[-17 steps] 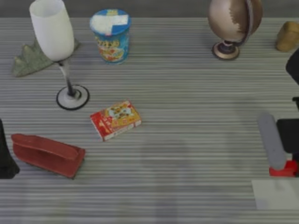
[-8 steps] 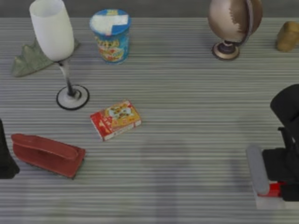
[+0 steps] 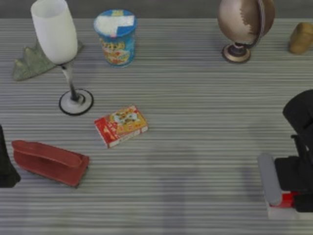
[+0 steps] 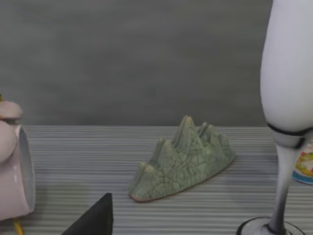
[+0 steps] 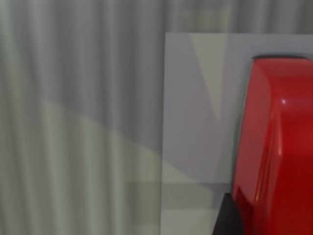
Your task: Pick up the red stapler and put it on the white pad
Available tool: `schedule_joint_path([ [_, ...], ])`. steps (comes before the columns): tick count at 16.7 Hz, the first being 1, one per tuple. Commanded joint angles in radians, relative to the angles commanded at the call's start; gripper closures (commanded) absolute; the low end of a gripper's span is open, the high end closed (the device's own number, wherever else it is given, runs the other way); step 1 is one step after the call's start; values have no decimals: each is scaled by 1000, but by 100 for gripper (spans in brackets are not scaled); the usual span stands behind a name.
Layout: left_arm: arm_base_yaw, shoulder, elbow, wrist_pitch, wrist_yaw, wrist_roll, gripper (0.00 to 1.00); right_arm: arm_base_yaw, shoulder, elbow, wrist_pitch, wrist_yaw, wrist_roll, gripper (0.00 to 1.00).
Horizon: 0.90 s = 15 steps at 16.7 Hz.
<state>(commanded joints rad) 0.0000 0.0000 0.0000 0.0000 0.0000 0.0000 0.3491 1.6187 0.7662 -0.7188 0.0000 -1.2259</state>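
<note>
The right tool [image 3: 292, 196] sits at the lower right of the top view, a black mass low over the worktop [image 3: 195, 122] at the right edge of the frame, and it appears to be pinching the red stapler [image 3: 288, 198], of which only a small red patch shows beside a long grey bar that runs up and to the left from it. In the right wrist view the red stapler [image 5: 274, 137] fills the right side of the frame, glossy and close, lying over the white pad [image 5: 195, 112], whose straight pale edge stands out against the striped surface. In the top view the white pad [image 3: 281, 213] shows as a pale strip at the bottom right corner, just below the stapler and partly hidden by the arm. The left tool [image 3: 5, 166] is parked at the left edge of the top view, only a dark sliver of it in sight, and whether it is spread or pressed together I cannot tell. Just right of it lies a dark red brush-like block [image 3: 49, 161], and further right, toward the middle, a red-and-yellow snack box [image 3: 121, 126]. At the upper left stand a white goblet [image 3: 56, 34], a green crackled ornament [image 3: 32, 61] and a blue noodle cup [image 3: 115, 36]. At the upper right stand a bronze globe [image 3: 243, 22] and a small tan object [image 3: 301, 38] at the frame's edge.
</note>
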Motion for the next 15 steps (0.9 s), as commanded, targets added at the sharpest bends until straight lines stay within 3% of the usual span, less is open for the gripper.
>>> schedule_joint_path([
  [9,0,0,0,0,0,0,0,0,0,0,0,0,0,2],
  [15,0,0,0,0,0,0,0,0,0,0,0,0,0,0],
])
